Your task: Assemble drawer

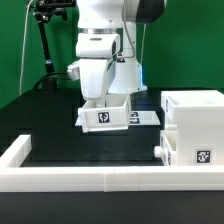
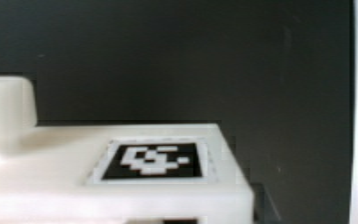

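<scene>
Starting nearest the camera in the exterior view, we note the low white rim edging the black table along the near side.

Just behind it, at the exterior view's right, sits the large boxy case of the drawer. One small tray is at its near left side, knob facing the exterior view's left, a square tag on the front.

Farther back, near the middle, the second small tray is held up off the table in the gripper, tag facing us. A flat tagged sheet, the marker board, lies just to its right.

The gripper stands directly over this second tray, reaching down to its far wall. Its fingers are mostly hidden by the arm's body and the tray wall, but they are pinching the wall.

The wrist view shows a white tray surface with a tag close under the camera and a white block rising beside it. We cannot say whether that block is a finger or part of the tray. No gap between fingers is visible there either.

Beyond the arm, a dark stand is in front of the green backdrop.
</scene>
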Robot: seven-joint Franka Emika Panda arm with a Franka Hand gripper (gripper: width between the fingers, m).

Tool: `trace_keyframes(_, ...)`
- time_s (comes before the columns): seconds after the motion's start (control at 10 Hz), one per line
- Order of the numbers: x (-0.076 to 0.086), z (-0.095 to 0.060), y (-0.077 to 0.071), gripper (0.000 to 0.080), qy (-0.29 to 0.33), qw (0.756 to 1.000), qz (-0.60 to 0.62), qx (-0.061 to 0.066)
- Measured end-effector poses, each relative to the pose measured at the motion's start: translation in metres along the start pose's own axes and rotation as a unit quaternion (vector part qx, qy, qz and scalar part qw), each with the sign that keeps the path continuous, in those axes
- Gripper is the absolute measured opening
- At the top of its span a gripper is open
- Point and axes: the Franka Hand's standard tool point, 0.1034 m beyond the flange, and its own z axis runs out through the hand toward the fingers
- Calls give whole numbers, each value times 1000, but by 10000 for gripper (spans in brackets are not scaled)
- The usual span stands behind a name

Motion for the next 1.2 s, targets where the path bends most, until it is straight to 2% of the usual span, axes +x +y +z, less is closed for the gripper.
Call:
trace_keyframes(0.1, -2, -2, 8, 44, -1, 1000, -12, -5)
trace_keyframes(0.4, -4, -15, 46, 44, -12, 998, -48, -31)
trace_keyframes(0.9, -5, -9, 48, 44, -12, 998, -47, -29)
trace_keyframes(1.2, 7, -11, 78, 44, -10, 998, -40, -43)
